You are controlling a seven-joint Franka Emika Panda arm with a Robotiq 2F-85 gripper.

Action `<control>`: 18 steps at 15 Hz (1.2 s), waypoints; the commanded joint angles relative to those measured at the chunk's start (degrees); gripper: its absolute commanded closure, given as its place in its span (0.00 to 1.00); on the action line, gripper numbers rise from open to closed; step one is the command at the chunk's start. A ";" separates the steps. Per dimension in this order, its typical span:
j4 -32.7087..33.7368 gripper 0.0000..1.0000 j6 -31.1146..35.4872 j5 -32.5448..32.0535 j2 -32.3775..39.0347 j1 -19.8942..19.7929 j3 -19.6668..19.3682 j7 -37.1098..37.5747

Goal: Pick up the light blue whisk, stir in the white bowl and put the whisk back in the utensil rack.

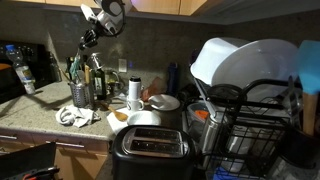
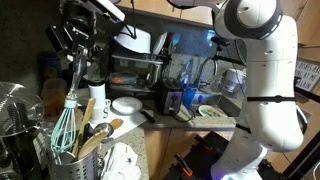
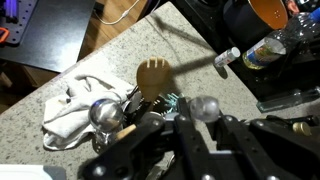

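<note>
Speckled stone counter (image 1: 30,118) in a dim kitchen, bearing a black dish rack (image 1: 250,120), a toaster (image 1: 150,148) and a crumpled white cloth (image 3: 70,105). The utensil rack (image 2: 75,168) stands back from the counter's edge. The light blue whisk (image 2: 62,130) stands head-down at its mouth, its handle rising toward the gripper (image 2: 80,52). The fingers are dark and blurred, but they grasp the handle. The wrist view cuts off the rack.

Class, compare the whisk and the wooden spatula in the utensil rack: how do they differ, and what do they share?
The whisk has a pale blue head; the spatula has a bare wood one. The whisk's head is a cage of open loops; the spatula's is flat with slots. Both stand in the rack.
</note>
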 commanded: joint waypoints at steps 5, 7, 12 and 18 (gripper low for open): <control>1.18 0.89 -1.51 -4.67 0.84 0.57 1.67 1.37; 1.47 0.89 -2.19 -6.28 1.21 0.64 1.84 1.24; 1.82 0.89 -2.45 -6.82 1.98 1.12 2.66 0.29; 1.81 0.45 -2.27 -6.67 2.46 1.36 3.20 0.18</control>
